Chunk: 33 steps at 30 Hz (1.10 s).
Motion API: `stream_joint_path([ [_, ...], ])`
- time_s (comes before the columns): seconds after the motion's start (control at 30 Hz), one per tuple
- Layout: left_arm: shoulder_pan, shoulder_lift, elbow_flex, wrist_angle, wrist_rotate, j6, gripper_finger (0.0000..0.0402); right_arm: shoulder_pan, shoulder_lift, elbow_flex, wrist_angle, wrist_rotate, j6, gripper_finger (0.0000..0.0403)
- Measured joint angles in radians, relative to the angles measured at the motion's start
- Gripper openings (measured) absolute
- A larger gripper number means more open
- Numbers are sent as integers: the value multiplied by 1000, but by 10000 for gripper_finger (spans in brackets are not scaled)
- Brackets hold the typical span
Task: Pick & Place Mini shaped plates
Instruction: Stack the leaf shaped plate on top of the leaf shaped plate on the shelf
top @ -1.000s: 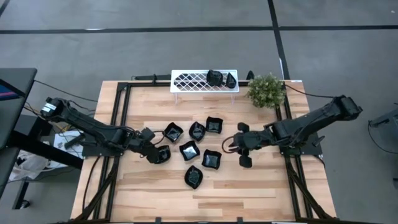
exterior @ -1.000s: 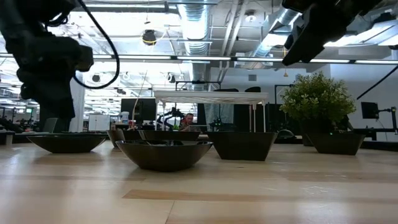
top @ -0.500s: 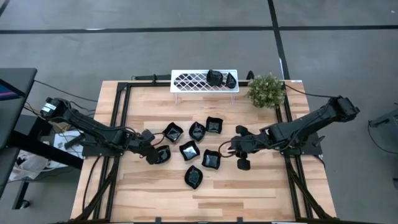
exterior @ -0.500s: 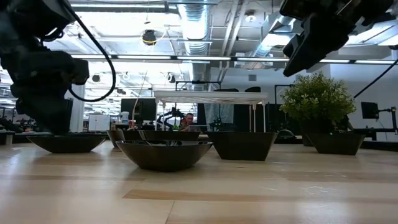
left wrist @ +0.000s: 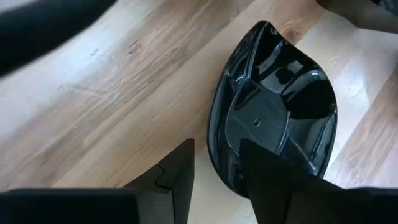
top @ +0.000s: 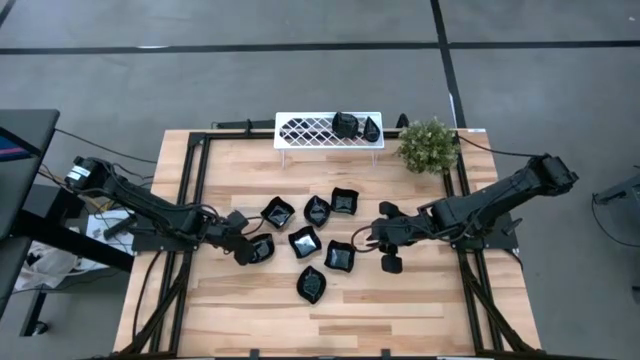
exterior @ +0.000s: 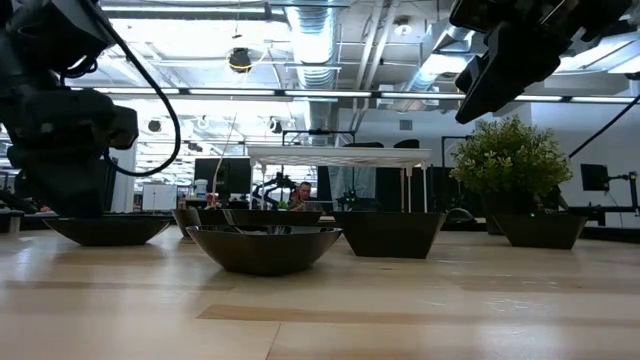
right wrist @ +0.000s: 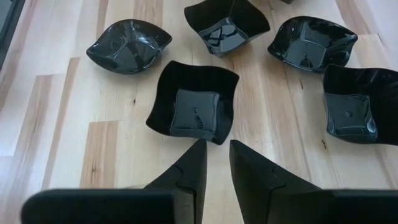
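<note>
Since a second ago my left gripper (top: 250, 250) has dropped lower over its dish, and the right gripper (top: 372, 243) has barely moved.

On the left wrist camera, my fingers (left wrist: 177, 177) straddle the rim of a teardrop plate (left wrist: 273, 109): one finger sits outside the edge on bare wood, the other inside the bowl. They are spread, not yet pinching. Bare table (top: 400, 310) lies open on the outer finger's side.

The right gripper hovers empty, its fingers (right wrist: 189, 168) nearly together with a narrow gap between them. Just beyond the tips sits a square plate (right wrist: 194, 104), with clear wood between tips and its near edge. Farther out lie more mini shaped plates (top: 318, 210), close-packed with slim gaps.

Farthest off, the white rack (top: 328, 129) holds two dishes, beside the potted plant (top: 428, 146).
</note>
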Motion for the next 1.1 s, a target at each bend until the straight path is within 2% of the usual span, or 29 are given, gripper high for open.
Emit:
stream_joint_path([
  [0.6, 0, 0, 0, 27, 1, -11, 10, 0, 0, 0, -2, 0, 0, 66],
  [1.1, -17, -43, 0, 60, 4, -5, 9, 0, 0, 0, -2, 0, 0, 66],
])
